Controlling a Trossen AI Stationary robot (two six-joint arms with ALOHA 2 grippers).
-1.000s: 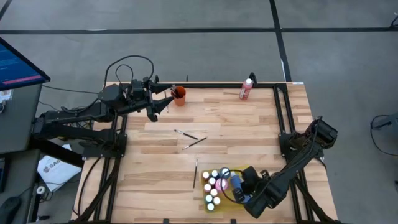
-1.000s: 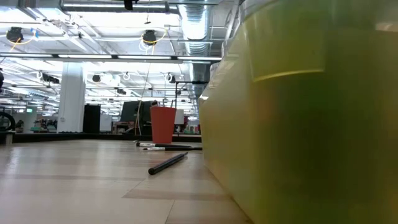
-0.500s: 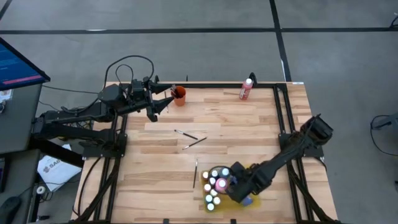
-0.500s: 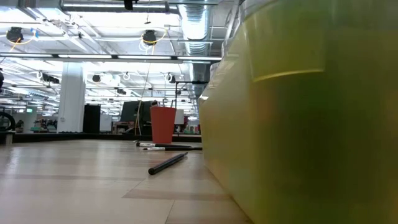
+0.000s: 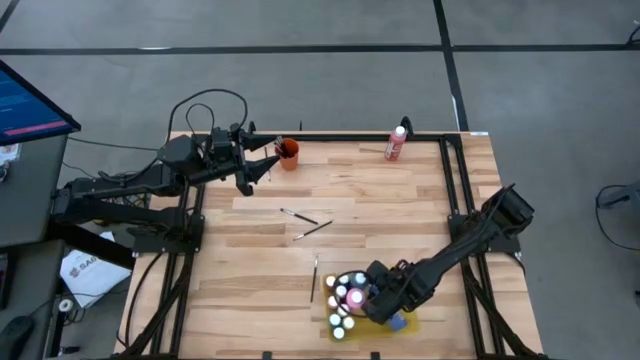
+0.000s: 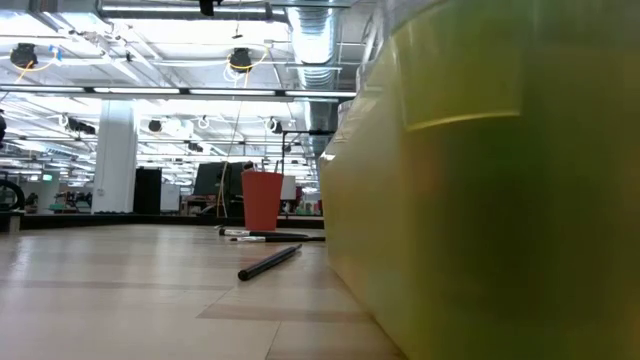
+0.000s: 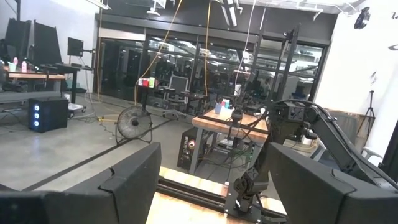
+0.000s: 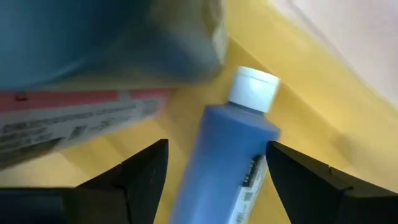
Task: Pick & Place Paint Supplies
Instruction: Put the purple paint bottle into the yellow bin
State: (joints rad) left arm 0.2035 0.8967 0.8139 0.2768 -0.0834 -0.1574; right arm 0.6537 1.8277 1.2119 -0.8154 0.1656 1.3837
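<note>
Blue bottle (image 8: 233,162) lies on its side in the yellow tray (image 5: 408,322), between my right gripper's (image 5: 378,300) wide jaws, untouched. I'd judge it light, rigid plastic, slick and prone to roll; best taken across the body, below the white cap (image 8: 252,88). My left gripper (image 5: 255,170) waits with jaws wide near the orange cup (image 5: 289,153).

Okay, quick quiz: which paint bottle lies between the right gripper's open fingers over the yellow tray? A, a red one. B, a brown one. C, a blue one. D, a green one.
C: the right wrist view shows a blue bottle with a white cap lying on the yellow tray between the open fingers of the right gripper.
</note>
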